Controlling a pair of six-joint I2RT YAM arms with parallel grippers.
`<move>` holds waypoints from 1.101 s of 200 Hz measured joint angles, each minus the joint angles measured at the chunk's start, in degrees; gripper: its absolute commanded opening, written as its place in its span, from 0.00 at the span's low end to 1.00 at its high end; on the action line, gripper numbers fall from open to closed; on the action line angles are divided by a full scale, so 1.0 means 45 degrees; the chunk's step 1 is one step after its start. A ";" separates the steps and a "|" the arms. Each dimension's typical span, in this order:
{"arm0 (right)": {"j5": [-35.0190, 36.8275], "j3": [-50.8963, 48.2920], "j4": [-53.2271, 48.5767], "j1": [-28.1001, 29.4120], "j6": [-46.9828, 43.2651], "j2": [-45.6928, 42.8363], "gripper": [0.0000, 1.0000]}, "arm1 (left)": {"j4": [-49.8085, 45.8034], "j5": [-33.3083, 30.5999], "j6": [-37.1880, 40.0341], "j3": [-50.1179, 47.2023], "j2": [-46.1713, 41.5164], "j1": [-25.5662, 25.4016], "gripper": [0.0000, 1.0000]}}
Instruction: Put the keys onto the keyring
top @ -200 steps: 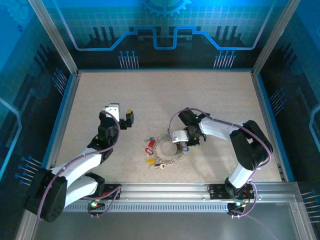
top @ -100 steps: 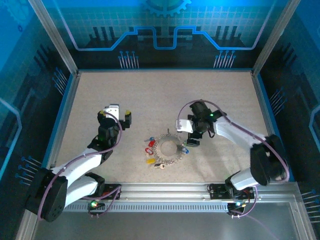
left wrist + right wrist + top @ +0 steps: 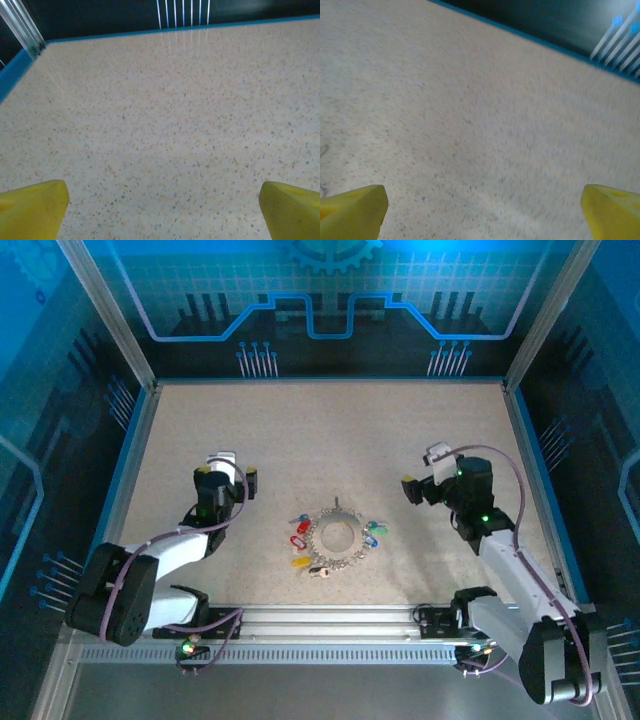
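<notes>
The keyring [image 3: 337, 536], hung round with tagged keys [image 3: 298, 542], is laid flat on the surface [image 3: 330, 430]. The left end effector [image 3: 238, 472] and right end effector [image 3: 421, 472] are held wide open, empty and well apart from it, so threading is judged complete.

Left arm [image 3: 170, 545]: is angling forward from its base at the near left, elbow folded low.
Left fingers [image 3: 31, 209]: are standing spread wide, yellow tips apart, gripping nothing.
Right arm [image 3: 505, 565]: is reaching up along the right side, wrist pointing inward.
Right fingers [image 3: 612, 210]: are standing spread wide, gripping nothing.
</notes>
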 measured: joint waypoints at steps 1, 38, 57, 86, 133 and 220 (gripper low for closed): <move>0.0000 -0.0053 0.0053 -0.0010 0.0039 0.0019 1.00 | 0.0039 0.0053 0.0005 -0.0005 0.0034 0.0005 0.99; 0.0321 -0.2346 0.3716 -0.0146 0.1316 0.1443 1.00 | 0.0724 0.1671 0.0219 -0.0049 0.0345 0.0005 0.99; 0.0695 -0.2827 0.5323 -0.0141 0.1511 0.2467 1.00 | 0.0947 0.2084 0.0243 -0.0053 0.0345 0.0019 0.99; 0.1098 -0.2837 0.7436 -0.0029 0.1394 0.3473 1.00 | 0.1010 0.2327 0.0185 -0.0058 0.0345 0.0223 0.99; 0.1676 -0.2526 1.0137 0.0126 0.1122 0.6703 1.00 | 0.1151 0.2861 0.0505 -0.0058 0.0384 0.0481 0.99; 0.2370 -0.1311 0.9845 -0.0078 0.1569 0.6781 1.00 | 0.2438 0.5785 0.0986 -0.0058 0.1797 0.2283 0.99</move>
